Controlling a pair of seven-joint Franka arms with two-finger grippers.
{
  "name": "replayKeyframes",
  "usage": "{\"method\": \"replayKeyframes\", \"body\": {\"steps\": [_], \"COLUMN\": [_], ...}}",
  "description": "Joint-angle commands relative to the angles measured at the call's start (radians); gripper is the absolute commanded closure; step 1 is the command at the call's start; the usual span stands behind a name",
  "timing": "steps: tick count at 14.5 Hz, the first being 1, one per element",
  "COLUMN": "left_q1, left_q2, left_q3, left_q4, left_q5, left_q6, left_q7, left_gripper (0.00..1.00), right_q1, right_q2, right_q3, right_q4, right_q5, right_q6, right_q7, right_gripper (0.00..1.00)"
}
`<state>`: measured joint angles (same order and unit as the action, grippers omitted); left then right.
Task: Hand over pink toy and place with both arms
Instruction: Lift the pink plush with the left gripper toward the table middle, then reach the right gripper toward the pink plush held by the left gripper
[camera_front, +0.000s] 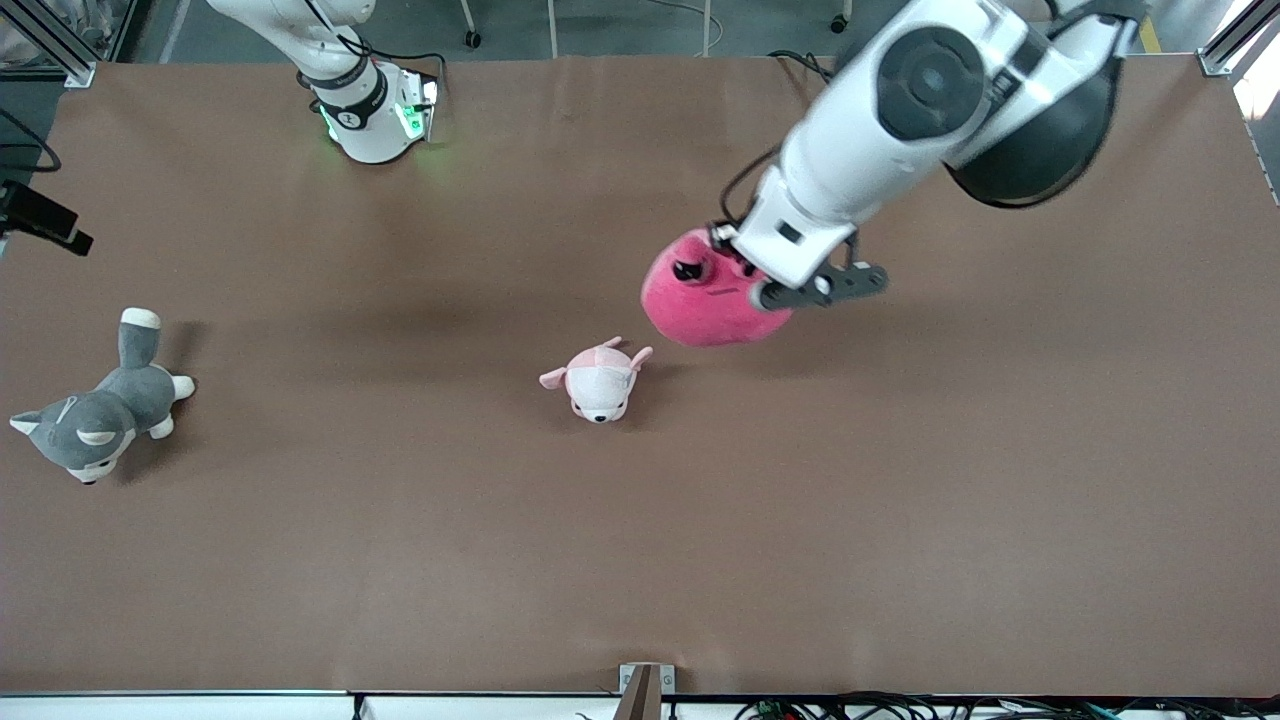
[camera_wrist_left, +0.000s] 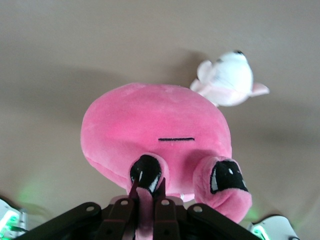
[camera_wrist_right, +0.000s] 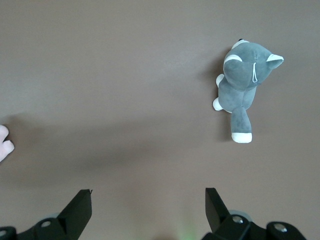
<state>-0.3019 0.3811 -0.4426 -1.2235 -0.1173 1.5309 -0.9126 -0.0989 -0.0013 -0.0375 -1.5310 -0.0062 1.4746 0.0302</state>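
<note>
Pale puppy plush (camera_front: 600, 381) on table, left fingers (camera_wrist_left: 145, 212) clamped on pink toy (camera_front: 705, 300) above, right fingers (camera_wrist_right: 80, 212) apart.

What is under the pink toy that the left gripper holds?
The left gripper, shut on the pink toy, holds it in the air. Under it lies bare brown table, with the small pink-and-white puppy plush close beside. The toy hangs well above the spot straight beneath it.
</note>
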Motion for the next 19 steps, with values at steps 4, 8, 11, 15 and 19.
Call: {"method": "replayKeyframes", "body": {"steps": [4,8,11,15,19], "left_q1": [-0.181,-0.236,-0.255,-0.256,-0.256], "left_q2": [0.030,0.064,0.076,0.078,0.076], "left_q3": [0.012,0.013,0.015,0.015,0.015], "left_q4": [0.050,0.052,0.052,0.052,0.050], "left_q5": [-0.010,-0.012,-0.010,-0.012,-0.012], "left_q6": [0.112,0.202,0.233,0.244,0.244], "left_q7": [-0.192,-0.238,-0.262,-0.273,-0.273], "left_gripper": [1.00,1.00,1.00,1.00,1.00], "right_q1": [-0.010,0.008,0.042,0.164,0.352], "right_q2": [0.104,0.113,0.115,0.110,0.109], "right_q3": [0.013,0.016,0.021,0.021,0.022], "right_q4": [0.002,-0.003,-0.023,-0.046,-0.046], "right_q5": [-0.001,0.005,0.090,0.135,0.149], "right_q6": [0.039,0.036,0.041,0.055,0.099], "right_q7": [-0.007,0.051,0.264,0.558,0.917], "right_gripper": [0.00,0.00,0.00,0.00,0.00]}}
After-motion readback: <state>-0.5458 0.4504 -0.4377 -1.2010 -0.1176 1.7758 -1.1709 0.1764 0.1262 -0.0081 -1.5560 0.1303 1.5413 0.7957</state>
